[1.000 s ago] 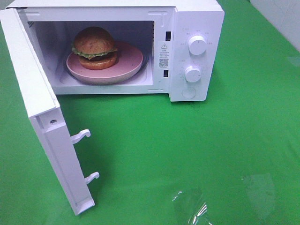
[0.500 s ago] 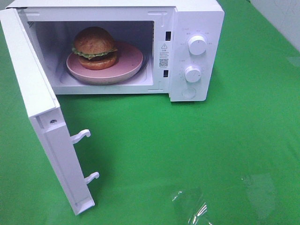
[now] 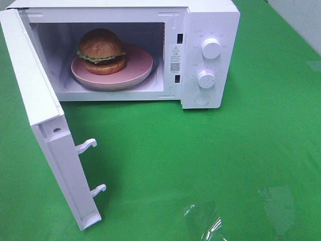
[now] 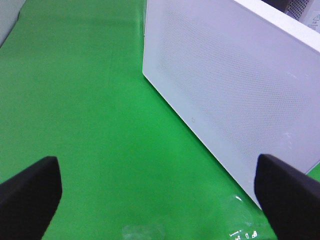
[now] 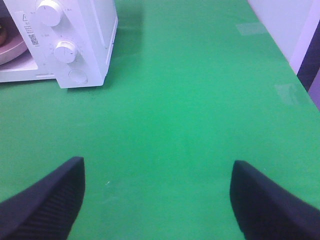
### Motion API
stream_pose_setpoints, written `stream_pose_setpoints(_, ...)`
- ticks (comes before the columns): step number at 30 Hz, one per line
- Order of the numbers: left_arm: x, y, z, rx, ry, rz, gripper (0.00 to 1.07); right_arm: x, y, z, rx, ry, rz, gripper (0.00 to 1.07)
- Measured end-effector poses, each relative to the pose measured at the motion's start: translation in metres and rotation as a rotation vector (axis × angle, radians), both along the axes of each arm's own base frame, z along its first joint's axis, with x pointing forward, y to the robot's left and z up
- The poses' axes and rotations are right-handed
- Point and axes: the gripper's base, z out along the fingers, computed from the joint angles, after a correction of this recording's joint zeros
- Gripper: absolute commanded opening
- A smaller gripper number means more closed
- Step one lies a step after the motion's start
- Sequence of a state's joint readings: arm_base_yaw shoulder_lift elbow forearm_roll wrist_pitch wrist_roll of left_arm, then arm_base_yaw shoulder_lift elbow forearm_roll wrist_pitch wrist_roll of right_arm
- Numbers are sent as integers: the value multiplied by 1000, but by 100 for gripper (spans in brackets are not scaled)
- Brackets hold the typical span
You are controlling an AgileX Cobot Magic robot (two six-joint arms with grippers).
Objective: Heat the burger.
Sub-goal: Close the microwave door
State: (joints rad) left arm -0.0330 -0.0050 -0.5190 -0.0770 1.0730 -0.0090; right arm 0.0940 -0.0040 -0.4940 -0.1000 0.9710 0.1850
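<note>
Burger [image 3: 101, 50] sits on its pink plate [image 3: 140, 63] inside the microwave [image 3: 210, 20], upper left of the overhead frame. Its door [image 3: 45, 125] stands open down the left edge, closest to my left gripper [image 4: 157, 172]; both it and my right gripper [image 5: 157, 175] gape wide, empty.

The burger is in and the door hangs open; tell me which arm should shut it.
Left, probably. Its wrist view shows the outer face of the door close ahead of the open left gripper, the side to push from. The right gripper faces the knobs, away from the door.
</note>
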Motion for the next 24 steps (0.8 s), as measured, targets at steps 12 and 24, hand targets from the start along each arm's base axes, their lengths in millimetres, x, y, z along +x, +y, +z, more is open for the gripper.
stream_pose_setpoints(12,0,0,0,0,0,0,96,0,0,0,0,0,0,76)
stream_pose_setpoints(24,0,0,0,0,0,0,96,0,0,0,0,0,0,76)
